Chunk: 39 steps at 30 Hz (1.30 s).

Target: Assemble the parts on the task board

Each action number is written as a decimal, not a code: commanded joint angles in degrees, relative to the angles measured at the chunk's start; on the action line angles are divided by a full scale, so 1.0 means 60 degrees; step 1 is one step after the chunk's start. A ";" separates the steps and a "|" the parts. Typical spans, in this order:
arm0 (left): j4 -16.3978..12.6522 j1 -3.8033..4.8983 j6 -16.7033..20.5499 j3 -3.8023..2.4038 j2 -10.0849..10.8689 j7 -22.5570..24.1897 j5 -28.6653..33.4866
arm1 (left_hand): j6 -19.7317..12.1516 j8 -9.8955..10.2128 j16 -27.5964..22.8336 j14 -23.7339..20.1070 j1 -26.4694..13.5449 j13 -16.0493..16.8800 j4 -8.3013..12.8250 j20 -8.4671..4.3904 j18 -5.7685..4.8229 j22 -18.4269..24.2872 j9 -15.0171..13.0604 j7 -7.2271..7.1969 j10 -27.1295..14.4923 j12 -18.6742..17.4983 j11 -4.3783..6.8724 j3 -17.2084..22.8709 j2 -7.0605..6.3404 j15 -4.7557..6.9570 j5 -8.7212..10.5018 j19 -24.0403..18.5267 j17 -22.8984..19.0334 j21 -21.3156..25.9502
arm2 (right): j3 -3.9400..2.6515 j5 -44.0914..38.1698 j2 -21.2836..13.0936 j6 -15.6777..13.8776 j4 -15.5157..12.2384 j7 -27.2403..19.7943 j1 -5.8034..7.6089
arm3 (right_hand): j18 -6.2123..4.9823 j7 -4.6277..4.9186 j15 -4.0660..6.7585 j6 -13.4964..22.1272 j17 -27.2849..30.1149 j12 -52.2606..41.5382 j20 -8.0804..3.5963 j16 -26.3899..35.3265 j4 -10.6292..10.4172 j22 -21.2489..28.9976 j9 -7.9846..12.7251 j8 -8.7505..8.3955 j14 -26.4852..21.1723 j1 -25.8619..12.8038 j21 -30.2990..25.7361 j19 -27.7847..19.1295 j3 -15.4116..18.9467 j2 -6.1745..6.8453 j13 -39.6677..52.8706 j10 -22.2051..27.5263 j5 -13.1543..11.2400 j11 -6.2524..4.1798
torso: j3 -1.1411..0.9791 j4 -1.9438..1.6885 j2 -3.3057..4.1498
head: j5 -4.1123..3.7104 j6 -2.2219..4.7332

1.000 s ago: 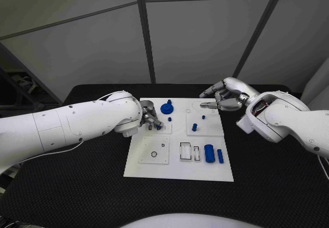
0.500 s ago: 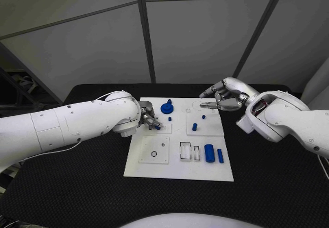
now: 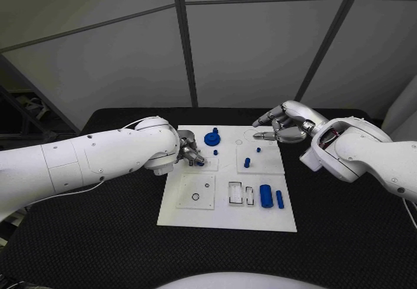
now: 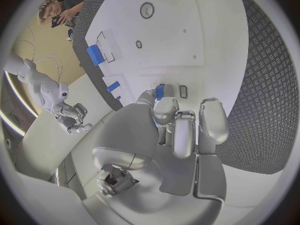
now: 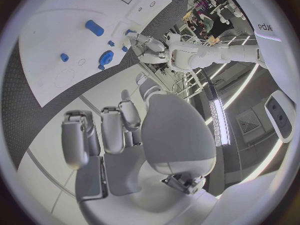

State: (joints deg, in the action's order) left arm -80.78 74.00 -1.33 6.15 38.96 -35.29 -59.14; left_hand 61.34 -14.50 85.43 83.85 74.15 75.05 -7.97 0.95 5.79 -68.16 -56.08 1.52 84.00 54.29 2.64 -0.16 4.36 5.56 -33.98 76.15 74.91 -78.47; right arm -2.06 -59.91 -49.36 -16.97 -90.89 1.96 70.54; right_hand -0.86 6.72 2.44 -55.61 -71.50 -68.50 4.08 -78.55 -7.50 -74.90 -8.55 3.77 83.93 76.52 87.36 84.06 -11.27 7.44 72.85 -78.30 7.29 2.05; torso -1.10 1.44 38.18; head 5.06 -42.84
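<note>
The board [image 3: 228, 208] lies in the middle of the head view, a white plate on the black table [image 3: 104, 253]. The left hand [image 3: 191, 154] sits over the board's upper left part, fingers curled in and downward; in the left wrist view a small blue part [image 4: 160, 91] shows at its fingertips [image 4: 164, 110], apparently pinched, though the contact itself is partly hidden. The right hand [image 3: 279, 127] hovers at the board's upper right corner with its fingers [image 5: 81, 135] bent but apart, and nothing shows between them. On the board, a blue knob-like part [image 3: 212, 137] stands near the top centre, just right of the left hand. A small peg [image 3: 216, 152] stands below it. Two more small pegs stand in the upper right square, one [image 3: 258, 148] higher and one [image 3: 247, 161] lower. In the lower right of the board a thick blue cylinder [image 3: 266, 195] lies just beside a thinner blue bar [image 3: 279, 198], both to the right of two dark-edged rectangular slots [image 3: 235, 192]. A small dark ring [image 3: 196, 195] lies on the lower left square.
</note>
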 commanded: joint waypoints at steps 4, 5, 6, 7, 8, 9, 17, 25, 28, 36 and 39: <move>0.0118 0.0000 -0.0435 0.0003 -0.0117 -0.0180 -0.0067 | 0.0174 0.0048 0.0082 0.0811 -0.0467 0.0278 0.1580 -0.0045 -0.0168 -0.0035 -0.0134 -0.0056 0.0329 -0.0056 -0.0013 0.1817 -0.0102 0.0061 0.0840 0.0062 0.1628 0.0030 | -0.0007 -0.0006 0.0009 0.0096 -0.0010 -0.0031 0.0021 | -0.0023 0.0001 0.0000 -0.0058 0.0015 0.0031 -0.0020 0.0054 -0.0073 -0.1905 -0.0012 0.0012 0.0299 -0.0074 -0.0062 0.0585 -0.0001 -0.0017 -0.0010 0.0037 0.0052 -0.0023 | -0.0006 0.0007 -0.0001 | 0.0003 -0.0032; 0.0132 0.0000 -0.0487 0.0003 -0.0131 -0.0193 -0.0067 | 0.0192 0.0055 0.0087 0.0813 -0.0541 0.0287 0.1548 -0.0048 -0.0170 -0.0042 -0.0149 -0.0061 0.0337 -0.0059 -0.0008 0.1807 -0.0131 0.0067 0.0917 0.0067 0.1634 0.0031 | -0.0007 -0.0006 0.0008 0.0100 -0.0010 -0.0028 0.0021 | -0.0023 0.0001 0.0000 -0.0058 0.0015 0.0031 -0.0020 0.0054 -0.0073 -0.1905 -0.0012 0.0012 0.0299 -0.0074 -0.0062 0.0585 -0.0001 -0.0017 -0.0010 0.0037 0.0052 -0.0023 | -0.0006 0.0007 -0.0002 | 0.0002 -0.0040; 0.0143 0.0001 -0.0524 0.0003 -0.0142 -0.0202 -0.0067 | 0.0211 0.0061 0.0093 0.0815 -0.0610 0.0297 0.1513 -0.0050 -0.0172 -0.0051 -0.0162 -0.0071 0.0345 -0.0057 -0.0003 0.1788 -0.0163 0.0071 0.1000 0.0073 0.1642 0.0029 | -0.0007 -0.0006 0.0008 0.0102 -0.0011 -0.0026 0.0021 | -0.0023 0.0001 0.0000 -0.0058 0.0015 0.0031 -0.0020 0.0054 -0.0073 -0.1905 -0.0012 0.0012 0.0299 -0.0074 -0.0062 0.0585 -0.0001 -0.0017 -0.0010 0.0037 0.0052 -0.0023 | -0.0007 0.0009 -0.0001 | 0.0000 -0.0043; 0.0155 0.0001 -0.0558 0.0003 -0.0155 -0.0209 -0.0067 | 0.0233 0.0072 0.0099 0.0817 -0.0690 0.0311 0.1470 -0.0055 -0.0174 -0.0060 -0.0178 -0.0090 0.0357 -0.0052 0.0007 0.1760 -0.0202 0.0081 0.1163 0.0078 0.1649 0.0028 | -0.0007 -0.0006 0.0007 0.0103 -0.0010 -0.0024 0.0021 | -0.0023 0.0001 0.0000 -0.0058 0.0015 0.0031 -0.0020 0.0054 -0.0073 -0.1905 -0.0012 0.0012 0.0299 -0.0074 -0.0062 0.0585 -0.0001 -0.0017 -0.0010 0.0037 0.0052 -0.0023 | -0.0006 0.0008 0.0000 | -0.0003 -0.0047; 0.0170 0.0001 -0.0590 0.0003 -0.0170 -0.0216 -0.0067 | 0.0256 0.0086 0.0102 0.0818 -0.0757 0.0325 0.1428 -0.0061 -0.0174 -0.0065 -0.0194 -0.0106 0.0369 -0.0050 0.0019 0.1734 -0.0233 0.0091 0.1369 0.0081 0.1653 0.0031 | -0.0007 -0.0006 0.0007 0.0104 -0.0010 -0.0021 0.0021 | -0.0023 0.0001 0.0000 -0.0058 0.0015 0.0031 -0.0020 0.0054 -0.0073 -0.1905 -0.0012 0.0012 0.0299 -0.0074 -0.0062 0.0585 -0.0001 -0.0017 -0.0010 0.0037 0.0052 -0.0023 | -0.0006 0.0008 0.0000 | -0.0006 -0.0054; 0.0179 0.0001 -0.0603 0.0003 -0.0180 -0.0218 -0.0067 | 0.0271 0.0093 0.0104 0.0819 -0.0794 0.0332 0.1403 -0.0067 -0.0174 -0.0069 -0.0202 -0.0111 0.0375 -0.0052 0.0026 0.1718 -0.0248 0.0095 0.1479 0.0084 0.1656 0.0031 | -0.0007 -0.0006 0.0007 0.0104 -0.0010 -0.0020 0.0021 | -0.0023 0.0001 0.0000 -0.0058 0.0015 0.0031 -0.0020 0.0054 -0.0073 -0.1905 -0.0012 0.0012 0.0299 -0.0074 -0.0062 0.0585 -0.0001 -0.0017 -0.0010 0.0037 0.0052 -0.0023 | -0.0006 0.0008 0.0000 | -0.0006 -0.0054; 0.0312 0.0002 -0.0595 0.0002 -0.0296 -0.0224 -0.0067 | 0.0390 0.0133 0.0129 0.0828 -0.1095 0.0408 0.1120 -0.0099 -0.0183 -0.0131 -0.0254 -0.0130 0.0424 0.0016 0.0033 0.1554 -0.0317 0.0124 0.1643 0.0124 0.1685 0.0015 | -0.0007 -0.0006 0.0015 0.0106 -0.0010 -0.0011 0.0021 | -0.0023 0.0001 0.0000 -0.0058 0.0015 0.0031 -0.0020 0.0054 -0.0073 -0.1905 -0.0012 0.0012 0.0299 -0.0074 -0.0062 0.0585 -0.0001 -0.0017 -0.0010 0.0037 0.0052 -0.0023 | -0.0006 0.0008 0.0002 | -0.0009 -0.0075; 0.0441 0.0002 -0.0514 0.0002 -0.0354 -0.0223 -0.0067 | 0.0522 0.0181 0.0135 0.0830 -0.1441 0.0483 0.0625 -0.0123 -0.0192 -0.0179 -0.0331 -0.0165 0.0468 0.0035 0.0060 0.1229 -0.0411 0.0147 0.2312 0.0156 0.1690 0.0011 | -0.0007 -0.0006 0.0021 0.0108 -0.0001 -0.0010 0.0021 | -0.0030 0.0000 0.0001 -0.0060 0.0044 0.0043 -0.0021 0.0076 -0.0089 -0.1878 -0.0016 0.0012 0.0293 -0.0090 -0.0085 0.0568 0.0006 -0.0015 -0.0021 0.0042 0.0052 -0.0024 | -0.0003 -0.0002 -0.0003 | -0.0027 -0.0071; 0.0474 0.0002 -0.0501 0.0002 -0.0360 -0.0221 -0.0067 | 0.0581 0.0207 0.0154 0.0836 -0.1613 0.0527 0.0319 -0.0128 -0.0197 -0.0209 -0.0369 -0.0161 0.0489 0.0064 0.0057 0.1003 -0.0458 0.0149 0.2838 0.0175 0.1713 0.0005 | -0.0007 -0.0006 0.0023 0.0108 0.0004 -0.0011 0.0021 | -0.0038 0.0000 0.0001 -0.0060 0.0080 0.0059 -0.0021 0.0100 -0.0096 -0.1851 -0.0017 0.0012 0.0285 -0.0098 -0.0107 0.0551 0.0009 -0.0015 -0.0034 0.0051 0.0052 -0.0024 | -0.0004 0.0000 -0.0005 | -0.0029 -0.0066; 0.0489 0.0002 -0.0439 0.0002 -0.0338 -0.0205 -0.0067 | 0.0691 0.0276 0.0197 0.0849 -0.1707 0.0637 -0.0470 -0.0134 -0.0208 -0.0290 -0.0509 -0.0172 0.0533 0.0123 0.0068 0.0451 -0.0656 0.0157 0.3158 0.0223 0.1762 -0.0008 | -0.0007 -0.0006 0.0014 0.0122 0.0011 -0.0013 0.0021 | -0.0044 -0.0001 0.0001 -0.0058 0.0111 0.0071 -0.0021 0.0123 -0.0107 -0.1826 -0.0019 0.0010 0.0278 -0.0109 -0.0128 0.0535 0.0014 -0.0012 -0.0044 0.0057 0.0052 -0.0024 | -0.0001 0.0004 -0.0007 | -0.0034 -0.0047; 0.0486 0.0001 -0.0402 0.0001 -0.0329 -0.0197 -0.0067 | 0.0718 0.0296 0.0202 0.0850 -0.1677 0.0662 -0.0701 -0.0132 -0.0211 -0.0308 -0.0557 -0.0174 0.0543 0.0121 0.0062 0.0296 -0.0713 0.0160 0.3258 0.0232 0.1767 -0.0009 | -0.0006 -0.0006 0.0010 0.0129 0.0011 -0.0014 0.0021 | -0.0049 -0.0001 0.0001 -0.0055 0.0131 0.0079 -0.0021 0.0139 -0.0116 -0.1808 -0.0020 0.0008 0.0274 -0.0119 -0.0143 0.0524 0.0018 -0.0009 -0.0051 0.0061 0.0052 -0.0024 | -0.0001 0.0004 -0.0006 | -0.0038 -0.0043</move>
State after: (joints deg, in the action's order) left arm -77.84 73.96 -3.63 6.18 36.96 -36.19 -59.34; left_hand 65.22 -12.91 86.33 83.85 63.80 75.05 -11.89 0.22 3.32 -69.96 -59.38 0.50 83.90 54.82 2.76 1.71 0.73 6.58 -14.60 77.10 74.91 -78.47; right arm -2.06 -59.91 -49.30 -16.55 -90.79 2.13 70.54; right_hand -0.86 6.72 2.44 -55.61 -70.77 -68.26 4.08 -77.88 -7.84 -74.90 -8.58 3.77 83.93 76.52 86.81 84.06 -11.26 7.44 72.60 -78.30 7.29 2.05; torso -1.12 1.48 38.14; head 4.83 -43.12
